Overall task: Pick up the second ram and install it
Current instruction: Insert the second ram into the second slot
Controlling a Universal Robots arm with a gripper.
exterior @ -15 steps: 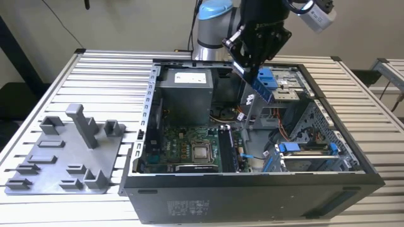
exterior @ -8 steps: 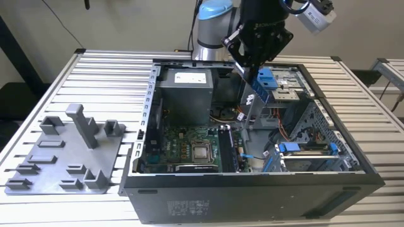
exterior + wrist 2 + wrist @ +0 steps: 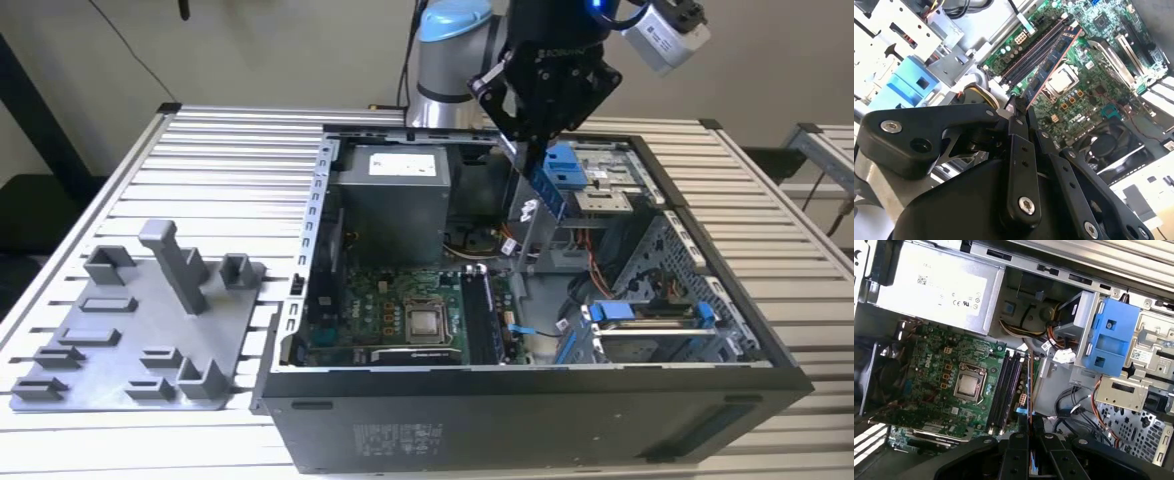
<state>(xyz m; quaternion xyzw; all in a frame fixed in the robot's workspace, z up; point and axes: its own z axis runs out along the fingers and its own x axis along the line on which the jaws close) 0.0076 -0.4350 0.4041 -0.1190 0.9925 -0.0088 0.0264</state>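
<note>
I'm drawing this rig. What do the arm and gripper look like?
The arm is silver with a light-blue joint cap. The gripper is black, with linked bars and silver screw heads. A pale grey camera is mounted at the wrist.

second ram (image 3: pixel 1056 62) in end effector (image 3: pixel 1022 109), above case (image 3: pixel 534 405) | tray (image 3: pixel 134 345) beside case

I've got a slatted metal bench (image 3: pixel 227 140) in the exterior view, ribs running side to side. Two things sit directly on it. An open PC case (image 3: pixel 534 425), open side up, takes the middle and the exterior view's right. A grey plastic tray (image 3: pixel 227 315) w/ upright posts lies just beside it on the exterior view's left. Can't tell if they touch.
</note>
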